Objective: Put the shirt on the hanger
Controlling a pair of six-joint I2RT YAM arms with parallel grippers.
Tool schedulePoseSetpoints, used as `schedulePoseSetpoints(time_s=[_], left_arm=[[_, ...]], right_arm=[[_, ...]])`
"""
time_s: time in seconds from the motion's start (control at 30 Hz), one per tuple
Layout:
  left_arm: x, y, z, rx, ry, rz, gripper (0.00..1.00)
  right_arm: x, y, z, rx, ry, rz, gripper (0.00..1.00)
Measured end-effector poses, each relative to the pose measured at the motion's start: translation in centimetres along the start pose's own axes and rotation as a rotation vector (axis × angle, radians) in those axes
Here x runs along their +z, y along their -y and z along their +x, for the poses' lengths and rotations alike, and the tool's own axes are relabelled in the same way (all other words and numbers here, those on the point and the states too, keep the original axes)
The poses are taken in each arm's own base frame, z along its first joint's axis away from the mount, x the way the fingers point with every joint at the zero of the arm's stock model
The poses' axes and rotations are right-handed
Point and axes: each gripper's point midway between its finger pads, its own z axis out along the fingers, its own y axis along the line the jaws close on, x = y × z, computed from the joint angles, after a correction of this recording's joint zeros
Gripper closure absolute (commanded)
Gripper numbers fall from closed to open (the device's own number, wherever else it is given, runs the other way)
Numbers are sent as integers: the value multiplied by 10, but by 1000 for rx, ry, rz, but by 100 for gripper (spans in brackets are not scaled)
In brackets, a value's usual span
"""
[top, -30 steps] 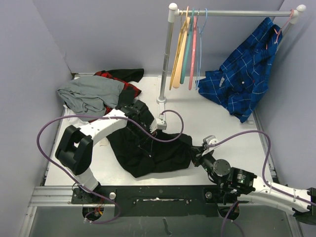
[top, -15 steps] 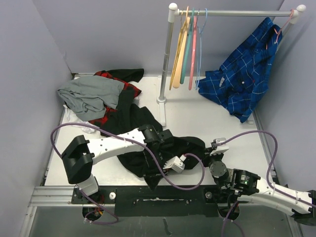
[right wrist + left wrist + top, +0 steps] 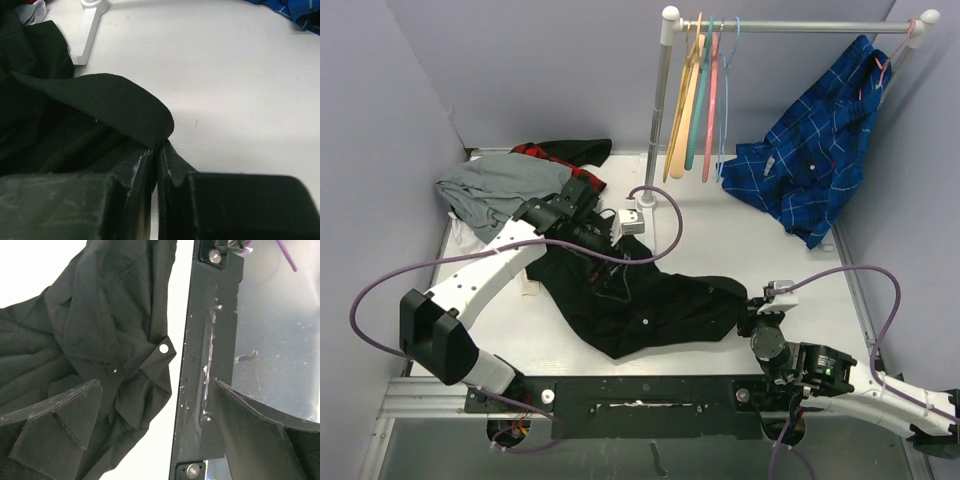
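The black shirt [image 3: 645, 305] lies crumpled across the middle of the table, one pale button [image 3: 163, 348] showing on a flap. My left gripper [image 3: 603, 243] hangs above the shirt's middle, its fingers [image 3: 75, 405] spread wide open with nothing between them [image 3: 156, 390]. Low at the shirt's right edge, my right gripper [image 3: 757, 322] is shut on a fold of black cloth [image 3: 159, 149]. The light-blue hanger [image 3: 725, 100] hangs by its hook on the rail at the back, far from both grippers.
Cream, teal and pink hangers [image 3: 710, 100] hang beside the blue one on the rack [image 3: 655, 110]. A blue plaid shirt [image 3: 815, 150] hangs at the rail's right end. A grey garment [image 3: 500, 190] and a red-and-black one [image 3: 582, 178] are piled at the back left. A black rail [image 3: 200, 340] runs along the near edge.
My left gripper has opened, let go of the shirt and risen above its middle. The right gripper stayed shut on the cloth, shifting slightly right.
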Motion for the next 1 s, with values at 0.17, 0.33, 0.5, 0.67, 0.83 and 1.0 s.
schedulePoseSetpoints(time_s=[0.17, 0.33, 0.5, 0.67, 0.83, 1.0], left_arm=[[23, -4, -3, -76, 4, 104, 13], [48, -24, 10, -151, -36, 140, 16], [56, -39, 14, -135, -39, 97, 29], [69, -47, 21, -140, -70, 95, 31], [82, -42, 29, -115, -109, 94, 62], [88, -41, 32, -110, -129, 98, 85]], right_arm=[[1, -1, 2, -25, -9, 3, 100], [1, -1, 2, -27, -8, 2, 100], [-1, -1, -2, 3, 7, -13, 100], [-3, -1, -8, 46, 29, -28, 100], [-3, -1, -9, 49, 31, -29, 100], [-3, -1, -9, 49, 31, -29, 100]])
